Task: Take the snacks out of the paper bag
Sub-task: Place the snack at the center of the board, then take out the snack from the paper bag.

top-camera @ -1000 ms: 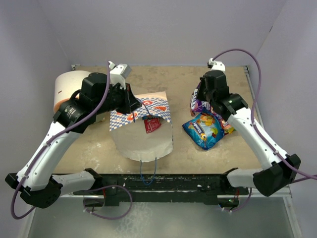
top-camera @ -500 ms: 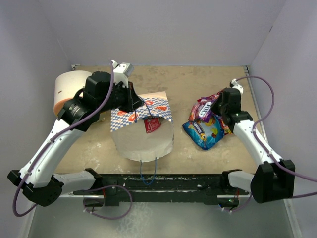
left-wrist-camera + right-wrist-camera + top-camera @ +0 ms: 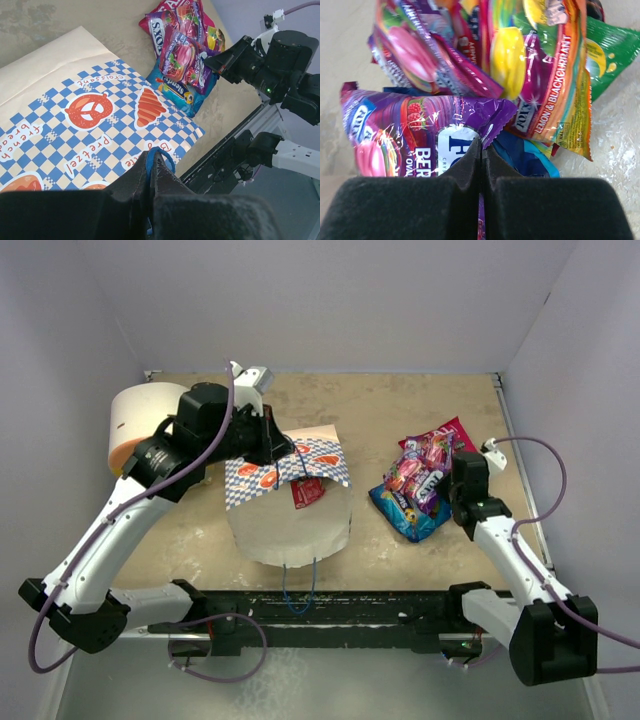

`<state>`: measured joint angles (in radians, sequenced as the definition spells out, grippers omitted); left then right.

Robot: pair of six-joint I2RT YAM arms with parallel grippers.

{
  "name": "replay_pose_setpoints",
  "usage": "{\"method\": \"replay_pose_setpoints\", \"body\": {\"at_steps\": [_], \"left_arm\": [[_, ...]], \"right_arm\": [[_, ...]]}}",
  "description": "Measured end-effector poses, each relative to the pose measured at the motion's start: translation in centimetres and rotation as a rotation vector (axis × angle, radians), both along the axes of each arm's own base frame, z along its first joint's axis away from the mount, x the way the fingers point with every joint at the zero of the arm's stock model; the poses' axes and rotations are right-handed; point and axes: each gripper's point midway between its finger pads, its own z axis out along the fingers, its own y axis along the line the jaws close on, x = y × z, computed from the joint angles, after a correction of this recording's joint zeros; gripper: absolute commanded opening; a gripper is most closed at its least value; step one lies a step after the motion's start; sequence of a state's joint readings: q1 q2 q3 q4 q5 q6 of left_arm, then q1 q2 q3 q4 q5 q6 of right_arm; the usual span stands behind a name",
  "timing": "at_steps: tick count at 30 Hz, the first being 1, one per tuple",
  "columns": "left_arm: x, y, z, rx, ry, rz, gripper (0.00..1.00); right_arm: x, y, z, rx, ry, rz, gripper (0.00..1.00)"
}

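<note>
From above, the paper bag (image 3: 285,520) sits mid-table with the left gripper (image 3: 288,450) at its far edge. A red packet (image 3: 306,492) shows at the bag's mouth. The other snacks (image 3: 420,480) lie piled right of the bag, apart from it, with the right gripper (image 3: 452,482) at the pile's right side. A white-and-orange cylinder (image 3: 135,420) stands left of the bag.

In the left wrist view, the claw is pinched tight on the blue cord handle (image 3: 159,159) over the bag's checkered face.

In the right wrist view, the claw is closed on a corner of the purple packet (image 3: 410,135).

Paper bag (image 3: 288,525) at centre, snacks (image 3: 425,480) at right.
One packet (image 3: 306,492) is lodged in the bag's mouth; a cylinder (image 3: 135,420) is set at upper left; the snacks are heaped, overlapped on one another.
</note>
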<state>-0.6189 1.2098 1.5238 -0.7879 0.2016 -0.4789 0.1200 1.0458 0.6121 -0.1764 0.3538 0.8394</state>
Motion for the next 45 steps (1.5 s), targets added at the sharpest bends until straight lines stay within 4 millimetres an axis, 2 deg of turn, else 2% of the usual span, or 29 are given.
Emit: {"method": "replay_pose_setpoints", "body": {"at_steps": [4,8,11,15,23,28,32,39,43,45], "left_arm": [[0.1,-0.4,-0.6,-0.001,0.019,-0.011,0.00],[0.0,-0.8,-1.2,-0.015,0.043,-0.017,0.00],[0.0,-0.9,-1.5,-0.019,0.054,-0.015,0.00],[0.2,-1.0,-1.3,-0.025,0.047,-0.014,0.00],[0.0,-1.2,-1.1,-0.035,0.047,-0.031,0.00],[-0.2,-1.4,-1.0,-0.047,0.059,-0.037,0.00],[-0.5,-1.6,-0.9,-0.066,0.079,-0.040,0.00],[-0.5,-2.0,-0.3,-0.106,0.096,-0.030,0.00],[-0.6,-2.1,-0.2,-0.117,0.105,-0.027,0.00],[-0.6,-2.1,-0.2,-0.117,0.105,-0.027,0.00]], "right_arm": [[-0.3,-0.5,-1.6,0.023,0.041,-0.072,0.00],[-0.5,-0.5,-2.2,0.053,0.044,-0.118,0.08],[-0.6,-0.6,-2.2,0.063,0.044,-0.136,0.18],[-1.3,-0.8,-2.1,0.066,0.053,-0.152,0.41],[-4.2,-1.3,0.2,0.066,0.046,-0.160,0.68],[-5.5,-1.2,2.9,0.041,0.018,-0.092,0.77],[-6.4,0.2,5.2,0.059,-0.042,0.030,0.78],[-8.8,2.4,7.4,0.102,-0.038,0.196,0.78],[-9.7,3.9,9.3,0.100,-0.047,0.332,0.87],[-10.0,5.4,10.5,0.106,-0.074,0.453,0.93]]}}
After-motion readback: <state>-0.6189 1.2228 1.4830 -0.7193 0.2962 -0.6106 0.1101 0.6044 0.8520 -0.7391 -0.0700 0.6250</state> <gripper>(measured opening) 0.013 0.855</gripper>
